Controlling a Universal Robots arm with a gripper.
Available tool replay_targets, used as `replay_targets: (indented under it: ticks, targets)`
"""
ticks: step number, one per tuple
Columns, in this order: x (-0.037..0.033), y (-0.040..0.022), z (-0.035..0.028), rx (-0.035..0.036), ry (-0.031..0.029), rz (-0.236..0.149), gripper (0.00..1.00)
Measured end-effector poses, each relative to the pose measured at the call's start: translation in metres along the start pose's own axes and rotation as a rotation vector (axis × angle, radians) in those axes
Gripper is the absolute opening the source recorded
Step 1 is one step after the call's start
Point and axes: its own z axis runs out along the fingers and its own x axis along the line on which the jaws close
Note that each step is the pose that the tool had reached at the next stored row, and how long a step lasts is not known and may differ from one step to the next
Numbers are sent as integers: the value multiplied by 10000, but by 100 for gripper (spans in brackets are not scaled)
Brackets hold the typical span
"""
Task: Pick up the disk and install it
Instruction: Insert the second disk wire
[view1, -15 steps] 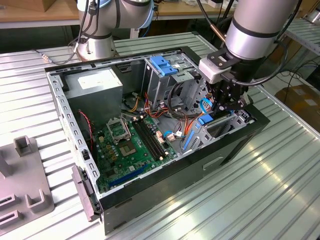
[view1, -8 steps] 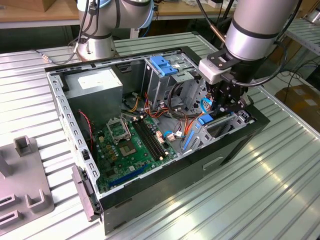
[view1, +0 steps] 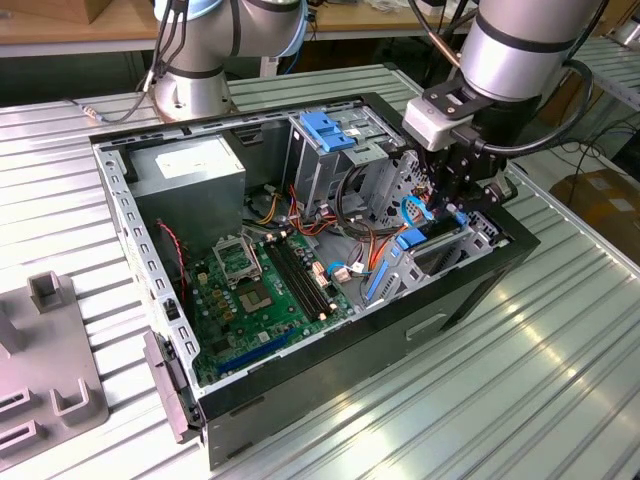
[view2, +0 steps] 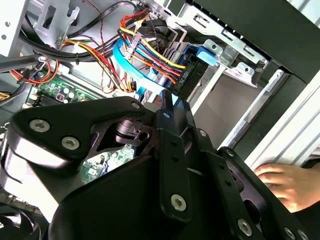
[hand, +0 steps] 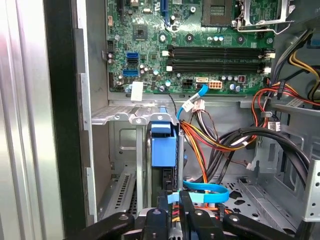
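Inside the open case (view1: 470, 290), at the corner on the exterior view's right, the pincer (view1: 452, 205) hangs low over the drive bay. Disk (hand: 164, 150) stands on edge in that bay, directly under the pincer; in the first wrist view its blue carrier end faces up between the bay's grey metal walls, with the dark pincer fingers (hand: 186, 212) closed in narrow just over the disk's near end. Whether they actually pinch the disk I cannot tell, since the contact is hidden by the pincer body. Disk look: bright blue plastic rail and a blocky blue end tab, a dark slim edge below it; the label face is turned away. A light-blue flat cable (hand: 205, 192) loops across just beside the pincer tips, and a bundle of red, yellow and orange wires (hand: 210, 140) runs past the bay toward the motherboard (hand: 200, 45). In the exterior view the blue rail of the disk (view1: 415, 238) shows below the pincer, slanting along the bay edge. The tall drive cage nearby carries its own blue bracket (view1: 325, 130). The case lies on its side on a ribbed metal bench (view1: 500, 400). A person's hand (view2: 282, 182) rests on the bench rail close to the case in the second wrist view.
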Motion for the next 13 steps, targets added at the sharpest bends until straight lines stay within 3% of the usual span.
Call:
replay_targets:
  ticks: [2,4,13]
  targets:
    - [0,0,-2,-1,2,-1,22]
    - [0,0,-3,0,3,-1,10]
    - [0,-1,-8,-1,3,-1,10]
